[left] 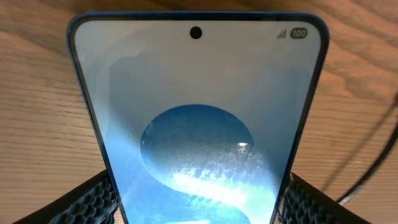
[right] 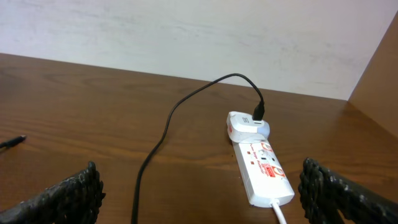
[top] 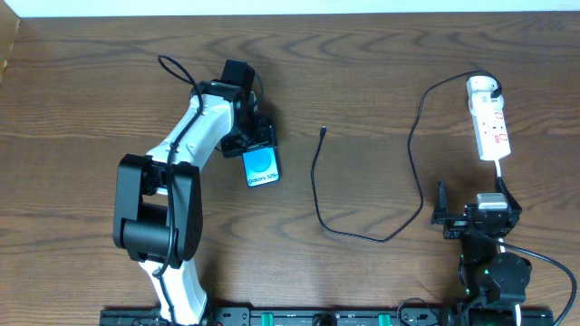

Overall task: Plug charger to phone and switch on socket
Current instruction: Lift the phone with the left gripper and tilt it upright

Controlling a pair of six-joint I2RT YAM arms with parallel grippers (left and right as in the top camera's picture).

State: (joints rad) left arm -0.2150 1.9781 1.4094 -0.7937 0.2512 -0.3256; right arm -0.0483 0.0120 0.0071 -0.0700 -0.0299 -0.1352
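Observation:
The phone [top: 261,167] is held tilted above the wooden table with its light-blue screen up, and it fills the left wrist view [left: 196,124]. My left gripper [top: 256,145] is shut on its middle, with a finger pad pressed to each long edge [left: 198,208]. The charger's black cable [top: 417,195] loops across the table. Its tip [top: 323,132] lies free to the right of the phone, and its white plug [top: 481,87] sits in the socket strip [top: 492,127]. My right gripper [top: 473,217] is open and empty, just short of the strip [right: 264,171].
The strip's white cord [top: 501,172] runs down to the right arm's base. In the right wrist view the cable [right: 163,134] crosses the table to the plug [right: 247,126], with the tip [right: 12,142] at far left. A wall stands behind the table.

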